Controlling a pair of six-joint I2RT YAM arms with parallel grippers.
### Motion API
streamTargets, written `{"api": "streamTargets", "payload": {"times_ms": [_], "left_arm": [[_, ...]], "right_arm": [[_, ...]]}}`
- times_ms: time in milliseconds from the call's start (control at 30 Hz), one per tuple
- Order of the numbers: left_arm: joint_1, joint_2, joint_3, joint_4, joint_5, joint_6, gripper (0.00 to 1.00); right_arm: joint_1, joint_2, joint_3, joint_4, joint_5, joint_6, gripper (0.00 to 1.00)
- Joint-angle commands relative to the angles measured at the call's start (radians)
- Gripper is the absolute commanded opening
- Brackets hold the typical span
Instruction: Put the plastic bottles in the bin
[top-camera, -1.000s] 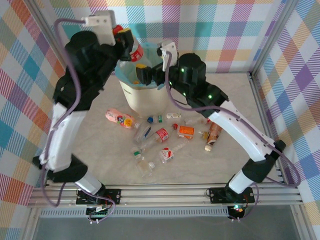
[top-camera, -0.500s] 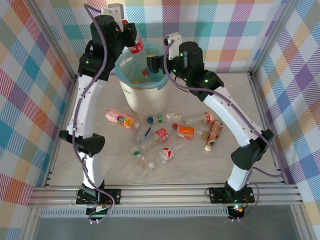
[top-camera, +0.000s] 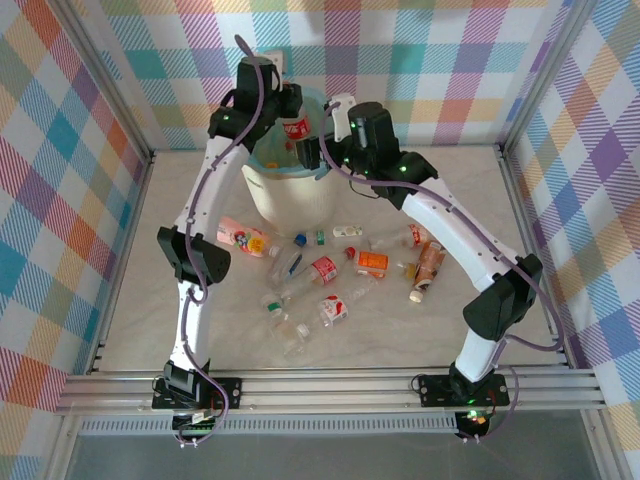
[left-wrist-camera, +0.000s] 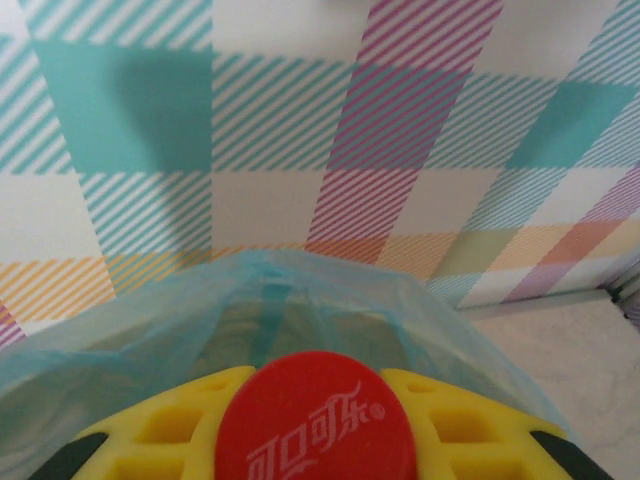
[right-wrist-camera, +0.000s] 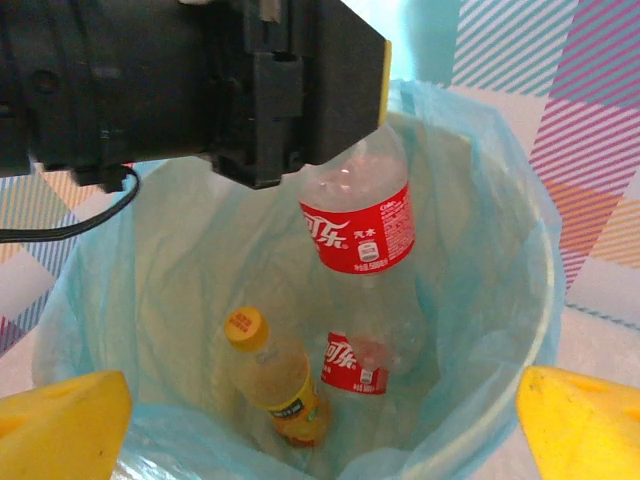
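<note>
Checked walls (top-camera: 450, 60) ring your table (top-camera: 230, 320), where loose bottles (top-camera: 325, 270) lie in front of the bin (top-camera: 285, 200). Your left claw (top-camera: 280, 100) pinches a red-labelled bottle (right-wrist-camera: 358, 225) over the bin's mouth, its top hidden behind the claw. Your right claw (right-wrist-camera: 320, 430) hangs spread at the rim.

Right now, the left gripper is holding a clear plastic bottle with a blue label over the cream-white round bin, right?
No, the label is red, not blue. The right wrist view shows the left gripper holding that clear plastic bottle over the cream-white round bin.
</note>
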Motion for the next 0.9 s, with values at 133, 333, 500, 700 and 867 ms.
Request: {"api": "streamTargets", "payload": {"times_ms": [133, 333, 500, 700, 867], "left_arm": [[0.006, 0.062, 0.015, -0.028, 0.048, -0.003, 0.01], [0.016, 0.064, -0.001, -0.022, 0.064, -0.005, 0.52], [0.019, 0.019, 0.001, 0.022, 0.086, -0.021, 0.66], [0.019, -0.036, 0.001, 0.015, 0.11, -0.031, 0.67], [0.019, -0.126, 0.005, -0.021, 0.115, -0.042, 0.67]], "right_arm": [[-0.004, -0.068, -0.03, -0.008, -0.018, 0.028, 0.98], [-0.004, -0.068, -0.03, -0.014, -0.026, 0.033, 0.98], [-0.004, -0.073, -0.022, -0.006, -0.026, 0.029, 0.98], [-0.004, -0.075, -0.023, -0.006, -0.044, 0.04, 0.98], [-0.004, -0.097, -0.026, -0.03, -0.084, 0.057, 0.97]]}}
